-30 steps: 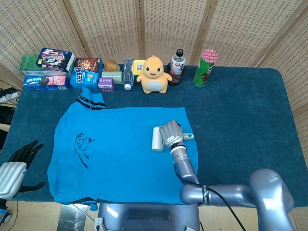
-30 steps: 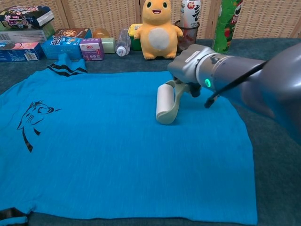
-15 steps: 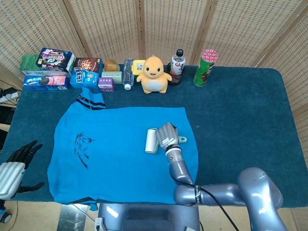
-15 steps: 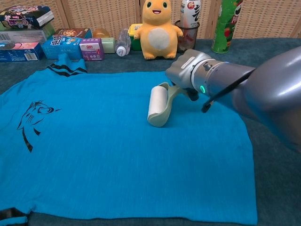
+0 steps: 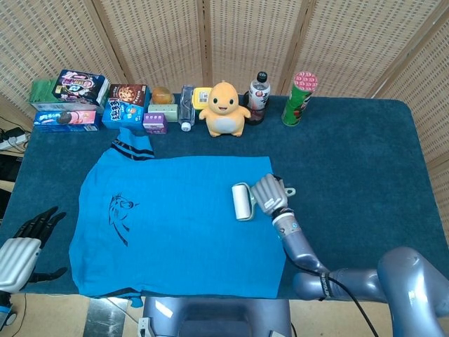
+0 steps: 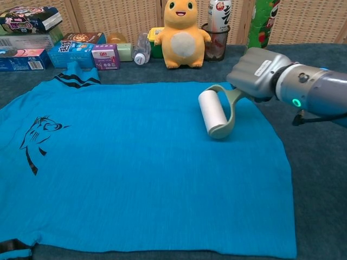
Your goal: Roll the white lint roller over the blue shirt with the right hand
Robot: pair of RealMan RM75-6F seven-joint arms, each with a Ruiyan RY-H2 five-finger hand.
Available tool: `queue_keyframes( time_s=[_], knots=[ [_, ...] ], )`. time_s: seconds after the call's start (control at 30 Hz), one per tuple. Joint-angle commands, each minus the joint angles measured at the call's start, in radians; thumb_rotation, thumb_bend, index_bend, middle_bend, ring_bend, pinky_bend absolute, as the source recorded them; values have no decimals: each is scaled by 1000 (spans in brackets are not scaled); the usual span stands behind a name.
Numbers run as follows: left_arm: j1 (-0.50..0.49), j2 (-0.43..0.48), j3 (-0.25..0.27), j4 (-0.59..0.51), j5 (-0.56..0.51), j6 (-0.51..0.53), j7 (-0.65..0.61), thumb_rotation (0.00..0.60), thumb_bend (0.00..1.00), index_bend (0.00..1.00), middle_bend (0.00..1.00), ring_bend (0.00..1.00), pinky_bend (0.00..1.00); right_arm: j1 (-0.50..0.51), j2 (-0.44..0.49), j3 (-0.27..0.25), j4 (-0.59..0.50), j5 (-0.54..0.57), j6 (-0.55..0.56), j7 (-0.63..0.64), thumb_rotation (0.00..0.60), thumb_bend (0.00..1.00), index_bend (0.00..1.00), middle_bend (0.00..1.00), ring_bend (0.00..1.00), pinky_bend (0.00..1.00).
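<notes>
The right robot hand (image 6: 259, 73) grips the handle of the white lint roller (image 6: 210, 112), whose drum lies on the blue shirt (image 6: 135, 168), near the shirt's right edge and toward its upper half. The shirt is spread flat on the bench (image 5: 351, 154), which is covered in dark blue cloth, with a sleeve toward the row of snack boxes (image 5: 91, 105) at the back. The left robot hand (image 5: 24, 242) hangs off the shirt's lower left corner, fingers apart and empty. The rolling step looks to be under way. The next move calls for steady downward pressure and a straight pass across the shirt toward its right edge, keeping the drum flat so the fabric does not bunch.
</notes>
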Motion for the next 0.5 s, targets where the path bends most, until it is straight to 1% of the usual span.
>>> queue_keyframes(
  time_s=[0.03, 0.17, 0.3, 0.43, 0.5],
  knots=[
    [1, -3, 0, -2, -2, 0, 8, 600, 87, 0, 0, 0, 91, -56, 49, -60, 45, -100, -10, 95, 600, 1000, 583, 653, 752, 1000],
    [0, -8, 2, -5, -3, -5, 20, 600, 88, 0, 0, 0, 91, -81, 57, -73, 87, -130, -33, 148, 600, 1000, 584, 652, 752, 1000],
    [-1, -12, 4, -9, -4, -9, 32, 600, 88, 0, 0, 0, 91, -87, 51, -67, 101, -156, -49, 167, 600, 1000, 584, 652, 752, 1000],
    [0, -13, 5, -12, -4, -8, 36, 600, 88, 0, 0, 0, 91, -74, 38, -50, 91, -136, -64, 123, 600, 1000, 586, 652, 755, 1000],
    [1, -11, 6, -13, -3, -7, 32, 600, 87, 0, 0, 0, 91, -57, 22, -32, 74, -83, -76, 61, 600, 1000, 587, 652, 756, 1000]
  ],
)
